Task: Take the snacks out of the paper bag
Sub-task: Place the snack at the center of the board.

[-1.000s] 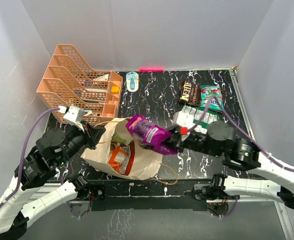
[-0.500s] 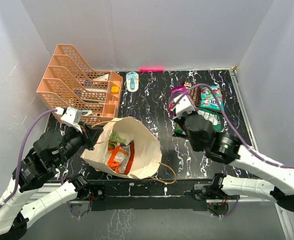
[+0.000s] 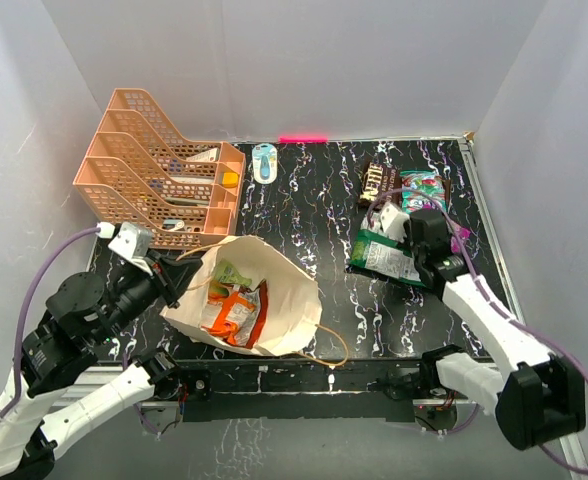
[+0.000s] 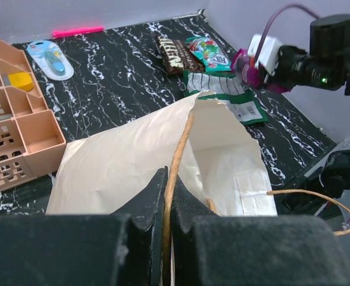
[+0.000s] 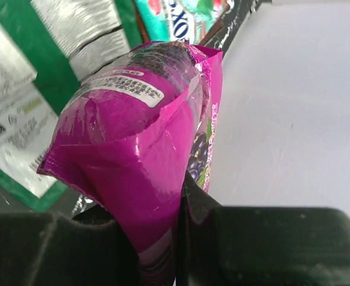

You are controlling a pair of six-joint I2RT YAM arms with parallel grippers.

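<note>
Black, white-veined tabletop (image 3: 304, 200) is carrying everything. At far left the peach tray rack (image 3: 124, 150) is standing untouched. Just beside it, the left gripper (image 4: 166, 196) is staying clenched on the paper bag (image 3: 284, 295), pinching its cord handle (image 4: 178, 149) and holding the mouth up and open. Inside, an orange-red packet (image 3: 236, 312) and a green packet (image 3: 232, 272) are still lying in the bag.

Moving right, three snacks are already lying out on the table: a green-and-white packet (image 3: 382, 256), a dark brown packet (image 3: 378, 181) and a teal packet (image 3: 421, 188).

A second ago the right gripper (image 5: 178, 205) was lifting the purple-magenta pouch (image 5: 133, 131) just over the bag's mouth. Now it is hanging at the far right, over the edge of that pile, still grasping the pouch by one end. So, by my reading, one more snack is leaving the bag and is only waiting to be let go, while two or more are remaining inside.

Writing is showing poorly: the teal packet is giving the white letters "XO", the pouch a white label too small to read beside pictured dark berries, and the brown packet's white lettering is blurring.
</note>
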